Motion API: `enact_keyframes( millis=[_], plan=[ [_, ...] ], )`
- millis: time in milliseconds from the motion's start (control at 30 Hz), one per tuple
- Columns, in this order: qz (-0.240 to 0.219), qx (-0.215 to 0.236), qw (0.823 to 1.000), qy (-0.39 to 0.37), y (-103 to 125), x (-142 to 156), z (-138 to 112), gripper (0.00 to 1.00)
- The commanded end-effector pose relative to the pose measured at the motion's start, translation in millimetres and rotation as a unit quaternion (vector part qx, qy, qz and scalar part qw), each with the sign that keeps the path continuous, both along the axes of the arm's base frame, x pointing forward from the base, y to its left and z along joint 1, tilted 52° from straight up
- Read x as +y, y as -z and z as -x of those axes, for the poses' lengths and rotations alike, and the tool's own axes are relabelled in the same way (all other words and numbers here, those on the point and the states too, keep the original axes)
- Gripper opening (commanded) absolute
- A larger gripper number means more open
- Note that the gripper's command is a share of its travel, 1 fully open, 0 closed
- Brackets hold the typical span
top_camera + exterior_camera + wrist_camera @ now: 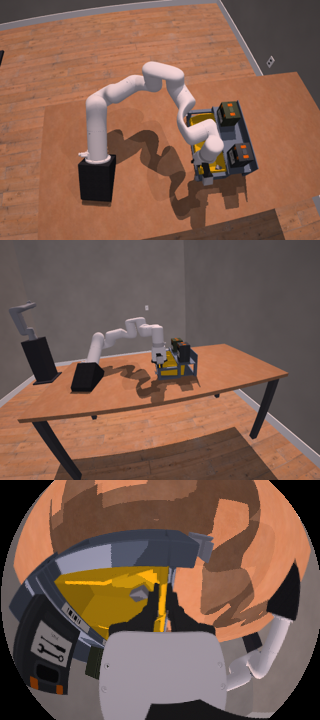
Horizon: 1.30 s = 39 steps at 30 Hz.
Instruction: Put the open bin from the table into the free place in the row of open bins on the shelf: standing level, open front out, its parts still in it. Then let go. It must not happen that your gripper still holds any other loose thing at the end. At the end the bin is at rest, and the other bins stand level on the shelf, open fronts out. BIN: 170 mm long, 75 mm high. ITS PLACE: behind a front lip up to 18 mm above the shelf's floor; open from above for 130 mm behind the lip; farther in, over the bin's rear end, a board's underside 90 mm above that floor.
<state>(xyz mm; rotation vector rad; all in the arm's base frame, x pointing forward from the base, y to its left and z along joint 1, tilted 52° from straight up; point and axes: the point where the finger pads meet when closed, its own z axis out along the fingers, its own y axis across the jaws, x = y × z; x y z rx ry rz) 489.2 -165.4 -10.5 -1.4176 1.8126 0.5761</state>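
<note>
The yellow open bin sits inside the blue-grey shelf at the near end of the row, partly hidden by my wrist. In the wrist view the yellow open bin lies behind the shelf's front lip with a small grey part in it. My gripper is shut on the bin's thin yellow wall at its right edge. The gripper hangs over the shelf's front corner; it also shows in the exterior view. Another yellow bin stands at the far end of the row.
Two dark boxes with orange marks stand on the shelf's upper board, behind the bins. One of them shows a wrench label in the wrist view. The arm's black base stands at the table's left.
</note>
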Motion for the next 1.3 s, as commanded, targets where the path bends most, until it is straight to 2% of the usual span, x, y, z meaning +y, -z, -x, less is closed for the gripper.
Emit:
enact_keyframes(
  millis=[0,1267],
  plan=[
    [0.002,-0.001,1.0,0.002,-1.9,-4.7,-6.3,0.0],
    [0.002,-0.001,1.0,0.002,7.3,6.3,-9.9,0.0]
  ],
)
